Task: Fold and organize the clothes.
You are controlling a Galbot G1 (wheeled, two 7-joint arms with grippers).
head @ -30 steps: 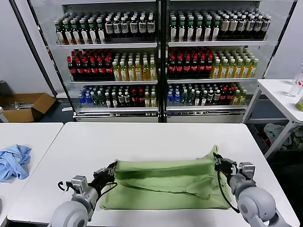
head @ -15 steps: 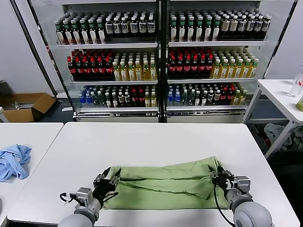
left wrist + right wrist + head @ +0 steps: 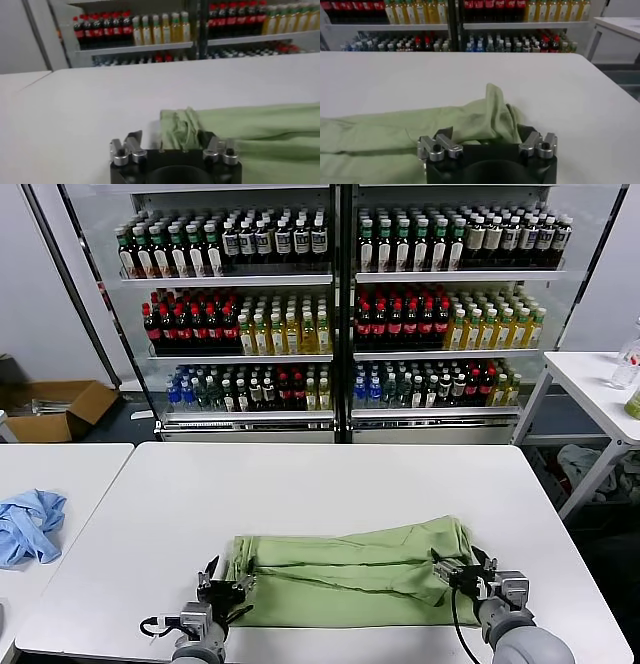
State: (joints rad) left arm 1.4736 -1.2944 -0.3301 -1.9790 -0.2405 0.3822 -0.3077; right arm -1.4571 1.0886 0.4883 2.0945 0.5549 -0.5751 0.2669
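Observation:
The light green polo shirt (image 3: 350,574) lies folded into a long band across the near part of the white table (image 3: 300,484). Its collar, buttons and checkered print are hidden. My left gripper (image 3: 222,582) is low at the shirt's left end. In the left wrist view (image 3: 170,137) its jaws stand wide apart with the bunched shirt end (image 3: 182,125) between them. My right gripper (image 3: 455,569) is at the shirt's right end. In the right wrist view (image 3: 485,132) its jaws stand wide apart around a raised fold of the shirt (image 3: 492,112).
A crumpled light blue garment (image 3: 28,524) lies on the neighbouring table at the left. Glass-door drink coolers (image 3: 340,314) stand behind the table. A cardboard box (image 3: 60,404) is on the floor at the far left. Another white table (image 3: 600,384) is at the right.
Both grippers have moved toward the table's near edge and lower, bringing the shirt's ends with them. The shirt now lies as a narrower, flatter band.

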